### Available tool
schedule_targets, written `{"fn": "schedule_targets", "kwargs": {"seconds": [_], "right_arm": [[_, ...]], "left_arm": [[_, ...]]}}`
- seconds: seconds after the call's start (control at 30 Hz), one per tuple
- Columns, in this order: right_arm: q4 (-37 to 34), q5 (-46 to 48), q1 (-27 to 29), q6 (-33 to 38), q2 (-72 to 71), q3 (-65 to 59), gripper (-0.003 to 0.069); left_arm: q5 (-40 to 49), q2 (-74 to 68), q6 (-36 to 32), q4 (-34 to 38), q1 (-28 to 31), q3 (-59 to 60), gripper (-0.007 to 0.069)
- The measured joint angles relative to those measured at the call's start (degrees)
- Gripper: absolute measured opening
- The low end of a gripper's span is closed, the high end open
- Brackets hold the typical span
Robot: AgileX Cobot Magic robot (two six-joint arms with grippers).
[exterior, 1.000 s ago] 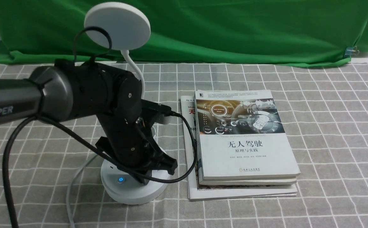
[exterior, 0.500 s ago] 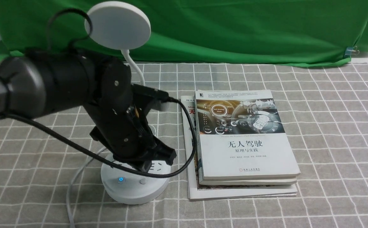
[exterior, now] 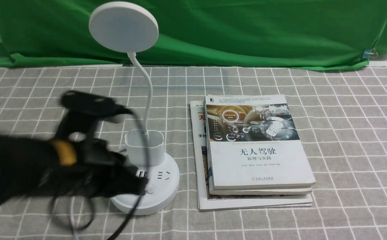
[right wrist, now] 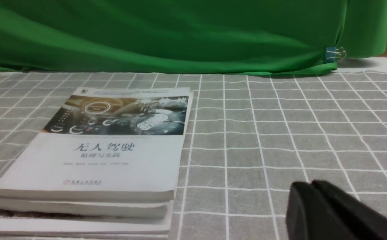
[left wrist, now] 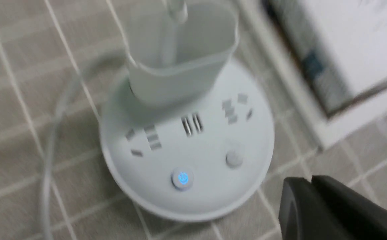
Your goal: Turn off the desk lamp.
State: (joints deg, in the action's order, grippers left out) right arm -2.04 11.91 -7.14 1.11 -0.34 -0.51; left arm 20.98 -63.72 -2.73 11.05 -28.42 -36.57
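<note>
Handling: desk lamp (exterior: 147, 173) judged bottom-heavy, gooseneck flexible
Contact: none
Left end effector (left wrist: 308, 186): clenched, empty

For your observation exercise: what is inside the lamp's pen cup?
Only the gooseneck passes down into the cup; in the blurred left wrist view it looks otherwise empty, though its bottom is hidden.

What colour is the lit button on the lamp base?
Blue. The lit button glows blue on the white lamp base, clearest in the left wrist view.

Black, seemingly yellow-banded left arm (exterior: 30, 166)
</note>
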Motion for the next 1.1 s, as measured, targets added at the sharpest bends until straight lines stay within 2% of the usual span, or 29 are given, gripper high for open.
{"fn": "schedule_targets", "kwargs": {"seconds": [0.13, 0.23, 0.4, 0.73, 0.93, 1.1], "right_arm": [[0.0, 0.0, 0.0, 0.0, 0.0, 0.0, 0.0035], [0.0, 0.0, 0.0, 0.0, 0.0, 0.0, 0.0035], [0.0, 0.0, 0.0, 0.0, 0.0, 0.0, 0.0035], [0.0, 0.0, 0.0, 0.0, 0.0, 0.0, 0.0035], [0.0, 0.0, 0.0, 0.0, 0.0, 0.0, 0.0035], [0.0, 0.0, 0.0, 0.0, 0.0, 0.0, 0.0035]], "left_arm": [[-9.3, 11.0, 0.1, 0.0, 0.0, 8.9, 0.0019], [-12.3, 16.3, 0.1, -0.7, 0.0, 12.7, 0.0019], [-13.3, 22.7, 0.1, -5.8, 0.0, 16.6, 0.0019], [-14.6, 25.2, 0.0, -11.6, 0.9, 18.0, 0.0017], [-18.4, 37.2, -2.9, -9.7, 12.4, 23.6, 0.0017], [-21.6, 50.8, -4.0, -8.0, 25.9, 30.2, 0.0017]]}}
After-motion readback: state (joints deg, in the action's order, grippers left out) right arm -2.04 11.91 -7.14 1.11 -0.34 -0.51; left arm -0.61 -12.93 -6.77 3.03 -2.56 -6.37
